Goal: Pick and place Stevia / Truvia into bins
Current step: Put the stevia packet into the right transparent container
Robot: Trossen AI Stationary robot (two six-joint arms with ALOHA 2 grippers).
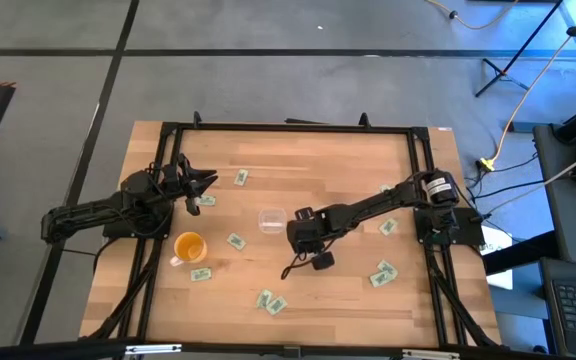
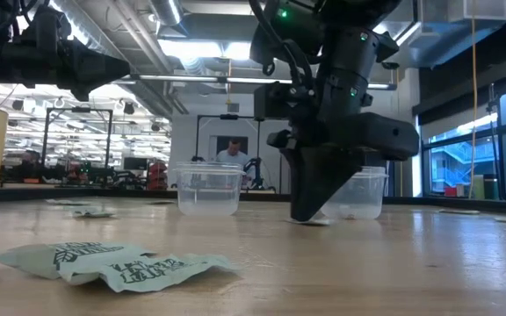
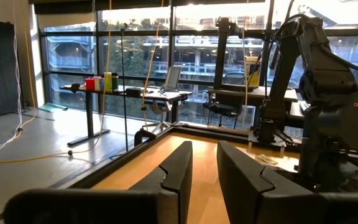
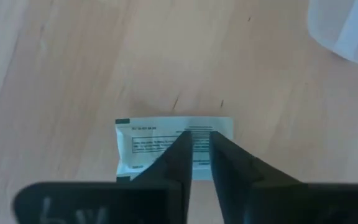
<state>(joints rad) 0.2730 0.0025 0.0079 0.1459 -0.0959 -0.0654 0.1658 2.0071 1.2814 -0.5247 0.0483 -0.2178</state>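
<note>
- Closing over a sweetener packet (image 4: 166, 144), the right gripper (image 4: 196, 155) stands with fingers narrowed on the paper, tips down on the wooden table (image 1: 338, 170) near centre.
- Packet under the fingers lies flat on the wood, white printed face up.
- Clear bin (image 1: 271, 219) sits just at the gripper's 10 o'clock.
- Left gripper (image 1: 204, 183) hovers at the table's 9 o'clock side, fingers narrowly apart, empty.
- Orange cup (image 1: 189, 246) at 8 o'clock; loose packets (image 1: 270, 301) scattered around.

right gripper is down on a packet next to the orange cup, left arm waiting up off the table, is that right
Not the orange cup: the high view shows the right gripper down on a packet beside the clear bin. The left gripper does wait above the table.
</note>
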